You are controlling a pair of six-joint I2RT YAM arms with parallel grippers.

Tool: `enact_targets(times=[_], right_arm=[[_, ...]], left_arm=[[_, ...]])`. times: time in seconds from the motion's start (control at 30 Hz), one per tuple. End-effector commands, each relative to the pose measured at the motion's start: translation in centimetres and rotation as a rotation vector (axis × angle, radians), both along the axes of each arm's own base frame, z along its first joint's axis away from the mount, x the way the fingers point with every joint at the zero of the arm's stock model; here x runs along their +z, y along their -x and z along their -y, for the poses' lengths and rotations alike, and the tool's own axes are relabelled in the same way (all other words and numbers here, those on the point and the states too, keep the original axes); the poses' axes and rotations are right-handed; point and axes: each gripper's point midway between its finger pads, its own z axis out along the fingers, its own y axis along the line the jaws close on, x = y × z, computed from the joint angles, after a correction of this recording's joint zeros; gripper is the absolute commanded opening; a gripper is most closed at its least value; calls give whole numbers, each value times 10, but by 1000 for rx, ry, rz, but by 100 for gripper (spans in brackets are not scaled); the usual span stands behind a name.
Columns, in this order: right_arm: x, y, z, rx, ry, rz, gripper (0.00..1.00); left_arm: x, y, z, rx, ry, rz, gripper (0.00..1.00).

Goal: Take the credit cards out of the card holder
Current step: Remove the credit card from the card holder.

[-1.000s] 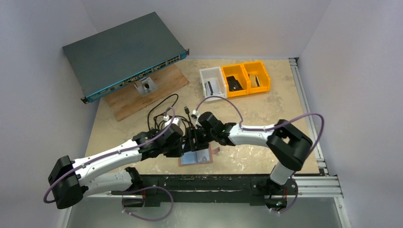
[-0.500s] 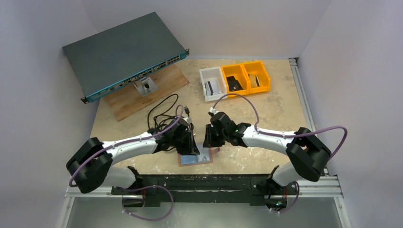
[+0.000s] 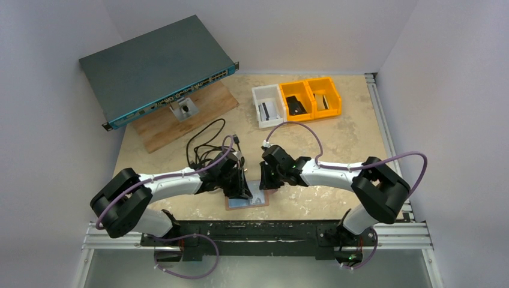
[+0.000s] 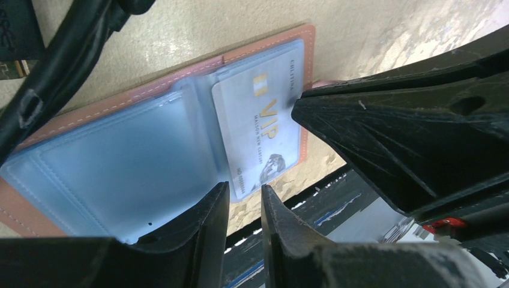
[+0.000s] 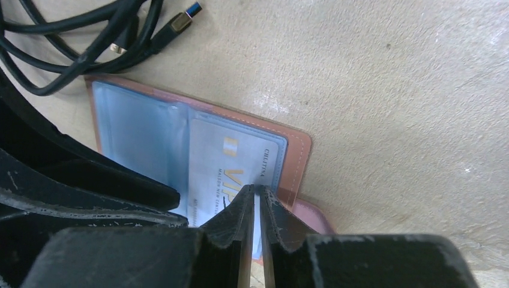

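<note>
The card holder (image 3: 235, 204) lies open and flat near the table's front edge, brown rim (image 4: 180, 75) round clear pockets. A pale credit card (image 4: 258, 120) marked VIP sits in its right pocket (image 5: 228, 156). My right gripper (image 5: 257, 191) is shut to a thin slit, tips down on the card's right edge beside the rim (image 5: 297, 156); whether it pinches the card is not visible. My left gripper (image 4: 245, 191) stands narrowly open at the holder's near edge with nothing between its fingers. From above, both grippers (image 3: 243, 191) (image 3: 264, 183) meet over the holder.
Black cables (image 3: 207, 141) with USB plugs (image 5: 180, 21) lie just behind the holder. Farther back are a network switch (image 3: 159, 69) on a wooden board (image 3: 180, 117), a white bin (image 3: 268, 105) and orange bins (image 3: 311, 97). The front rail (image 3: 270, 231) is close.
My right gripper has closed from wide open to a thin slit and settled on the card's right edge. The left gripper shifted on to the holder's left half and widened slightly.
</note>
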Motion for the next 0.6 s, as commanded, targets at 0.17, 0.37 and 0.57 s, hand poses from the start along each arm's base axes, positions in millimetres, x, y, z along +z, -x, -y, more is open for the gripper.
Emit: enact_targets(times=[0.17,0.37,0.57], right_arm=[[-6,2,-4,25,22,14,8],[-12,15,-16,58,12,-13,7],[-22,20,-7,36,35,-44,7]], left_arm=[[-18,-4,-4,15,-29,0,25],[-20,-4,-1,22,-7,-9,24],[-13,-4,-3,32,22,-4,20]])
